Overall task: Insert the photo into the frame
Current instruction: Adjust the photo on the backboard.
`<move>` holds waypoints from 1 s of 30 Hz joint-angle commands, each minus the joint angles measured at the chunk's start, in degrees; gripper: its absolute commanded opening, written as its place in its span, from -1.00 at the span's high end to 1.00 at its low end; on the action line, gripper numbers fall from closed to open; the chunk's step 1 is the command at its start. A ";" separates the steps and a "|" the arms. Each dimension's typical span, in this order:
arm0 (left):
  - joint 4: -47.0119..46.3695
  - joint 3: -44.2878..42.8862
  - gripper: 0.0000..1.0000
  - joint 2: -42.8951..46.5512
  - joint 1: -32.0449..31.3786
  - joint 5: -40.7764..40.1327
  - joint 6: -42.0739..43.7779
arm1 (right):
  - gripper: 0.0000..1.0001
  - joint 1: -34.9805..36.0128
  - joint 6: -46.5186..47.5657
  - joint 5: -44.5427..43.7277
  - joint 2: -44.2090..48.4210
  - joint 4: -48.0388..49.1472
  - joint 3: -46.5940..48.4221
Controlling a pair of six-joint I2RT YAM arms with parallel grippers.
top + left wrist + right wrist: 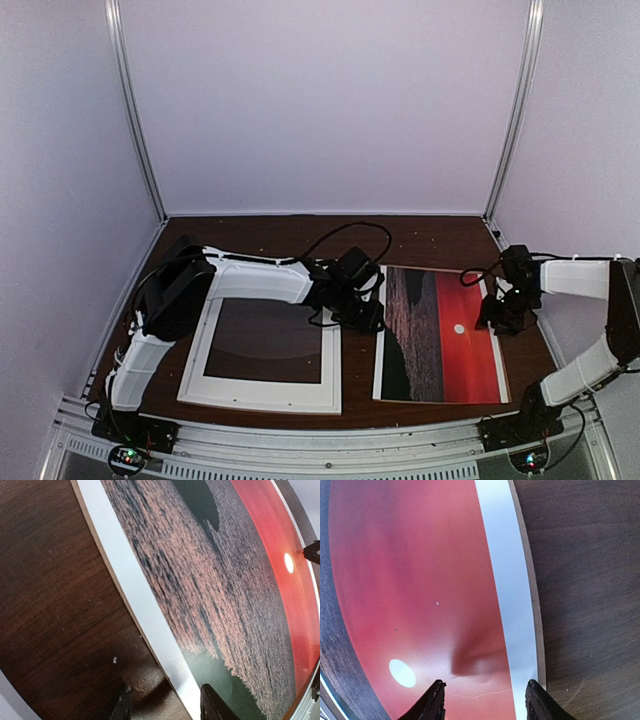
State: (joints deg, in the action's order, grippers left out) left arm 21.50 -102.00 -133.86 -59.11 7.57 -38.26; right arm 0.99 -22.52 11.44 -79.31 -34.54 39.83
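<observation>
The photo is lying flat on the tabletop, red sky to the right, with white borders running along its long edges. The frame is lying just beside the photo's left edge, with a bare strip of tabletop between them. The left tool is straddling the photo's left border, jaws parted and gripping nothing. The right tool is straddling the photo's right border, likewise released. Bare wood is lying open beyond that edge.

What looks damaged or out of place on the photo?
One small thing: a thin pale line, like a scratch or crease, runs across the red part of the photo beside its white border, between the fingers of the right hand. Nothing else stands out.
</observation>
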 commanded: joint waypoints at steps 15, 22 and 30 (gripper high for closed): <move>4.39 -1.04 0.24 -2.47 -0.13 2.29 -2.18 | 0.03 2.55 -2.37 7.56 -3.76 4.93 -1.49; 5.27 -1.00 0.24 -2.18 -0.13 0.77 -2.55 | 0.05 4.01 -2.94 9.00 -3.60 5.82 -1.35; 6.60 0.84 0.13 0.76 -0.08 -4.35 -3.35 | 0.04 3.99 -1.51 4.62 -1.08 1.46 0.64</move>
State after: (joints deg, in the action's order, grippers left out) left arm 23.38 -102.65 -134.04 -59.05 7.01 -40.47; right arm 4.78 -24.40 18.24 -81.80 -29.39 39.79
